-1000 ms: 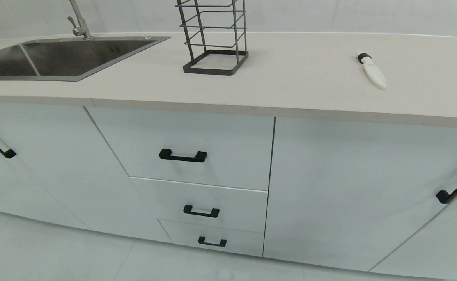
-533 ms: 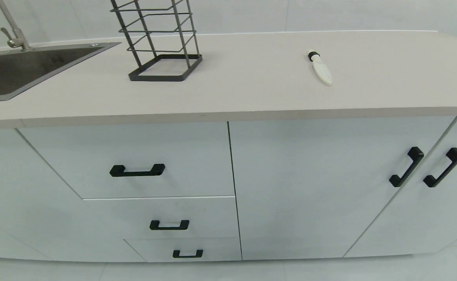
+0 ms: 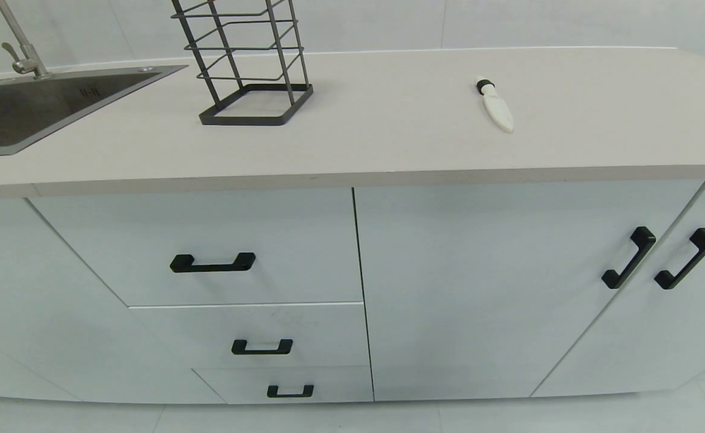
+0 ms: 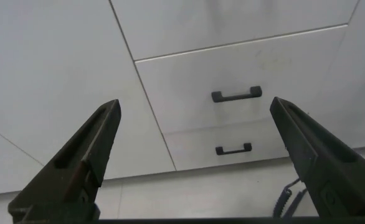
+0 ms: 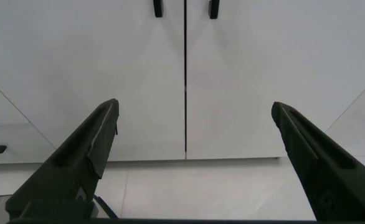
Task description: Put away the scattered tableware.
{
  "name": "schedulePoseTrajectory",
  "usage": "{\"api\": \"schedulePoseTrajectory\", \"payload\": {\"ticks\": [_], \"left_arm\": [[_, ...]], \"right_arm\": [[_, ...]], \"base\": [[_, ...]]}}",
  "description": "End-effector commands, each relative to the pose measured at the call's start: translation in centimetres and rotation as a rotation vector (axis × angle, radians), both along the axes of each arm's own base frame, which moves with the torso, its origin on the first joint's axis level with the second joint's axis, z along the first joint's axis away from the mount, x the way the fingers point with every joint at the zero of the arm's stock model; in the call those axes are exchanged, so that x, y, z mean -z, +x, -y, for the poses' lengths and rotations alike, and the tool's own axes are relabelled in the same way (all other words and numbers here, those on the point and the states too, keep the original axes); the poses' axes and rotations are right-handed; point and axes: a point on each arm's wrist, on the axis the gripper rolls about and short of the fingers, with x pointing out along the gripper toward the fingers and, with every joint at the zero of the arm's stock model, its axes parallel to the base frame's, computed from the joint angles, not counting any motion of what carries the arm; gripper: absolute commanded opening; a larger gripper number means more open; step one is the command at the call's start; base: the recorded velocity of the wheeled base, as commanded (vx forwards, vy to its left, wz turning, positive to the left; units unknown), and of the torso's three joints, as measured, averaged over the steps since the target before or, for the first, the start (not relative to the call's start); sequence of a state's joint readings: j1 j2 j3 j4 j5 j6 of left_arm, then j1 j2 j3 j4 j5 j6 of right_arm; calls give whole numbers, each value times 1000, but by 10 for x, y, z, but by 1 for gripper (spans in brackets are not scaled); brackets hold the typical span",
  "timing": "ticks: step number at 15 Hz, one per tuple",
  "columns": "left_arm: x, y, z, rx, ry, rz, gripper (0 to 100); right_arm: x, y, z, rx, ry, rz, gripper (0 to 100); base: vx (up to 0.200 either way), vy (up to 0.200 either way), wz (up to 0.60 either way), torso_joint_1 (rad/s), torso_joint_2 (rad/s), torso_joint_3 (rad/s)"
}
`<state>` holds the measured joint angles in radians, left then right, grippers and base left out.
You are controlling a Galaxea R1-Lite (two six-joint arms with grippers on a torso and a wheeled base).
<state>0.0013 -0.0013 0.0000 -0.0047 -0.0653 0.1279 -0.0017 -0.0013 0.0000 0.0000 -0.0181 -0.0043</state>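
The left gripper (image 4: 195, 104) hangs low before the cabinet front, its jaws spread wide with nothing between them. Through the gap show two drawers (image 4: 263, 62), each with a black handle (image 4: 236, 95). The right gripper (image 5: 195, 106) is also spread wide and holds nothing. It faces a pair of doors (image 5: 108, 74) that meet at a dark seam, with pale floor (image 5: 201, 186) below them.

In the head view the floor runs along 6 o'clock. Beyond it three drawers are stacked at 7 o'clock, the top one the largest, each with one handle. A plain door fills the middle, and at 4 o'clock two doors meet with their black handles side by side. All of these are closed.

The counter (image 3: 388, 150) crosses the upper half. The utensil (image 3: 497, 107) lies flat on it at 1 o'clock. It is white and tapered, with a black band at its far end, and its tip points toward the near edge and slightly right. About as far back at 11 o'clock stands the rack (image 3: 250, 66), a black wire frame on a rectangular base. It is upright, well apart from the utensil, and its top is cut off by the view's edge. The sink (image 3: 40, 102) is set into the counter at 10 o'clock, near the rack, with the tap (image 3: 20, 45) at its far rim. A pale tiled wall (image 3: 509, 24) closes the back.
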Motion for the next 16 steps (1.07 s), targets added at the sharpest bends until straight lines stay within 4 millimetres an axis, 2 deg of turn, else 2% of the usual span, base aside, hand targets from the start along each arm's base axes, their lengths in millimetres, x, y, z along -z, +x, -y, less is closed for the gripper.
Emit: {"api": "schedulePoseTrajectory", "payload": {"ticks": [1,10,15,16], "left_arm": [[-1,0,0,8,-14,-1,100],[-1,0,0,-7,-48,-1,100],[0,0,-1,-21,-70,-4,100],[0,0,-1,-22,-71,-4,100]], "right_arm": [[0,0,0,0,0,-1,100],[0,0,0,3,-3,-1,100],[0,0,0,3,0,-3,100],[0,0,0,3,0,-3,100]], "base": [[0,0,0,0,0,0],[0,0,0,0,0,0],[200,0,0,154,-82,-50],[0,0,0,256,-173,-183]]}}
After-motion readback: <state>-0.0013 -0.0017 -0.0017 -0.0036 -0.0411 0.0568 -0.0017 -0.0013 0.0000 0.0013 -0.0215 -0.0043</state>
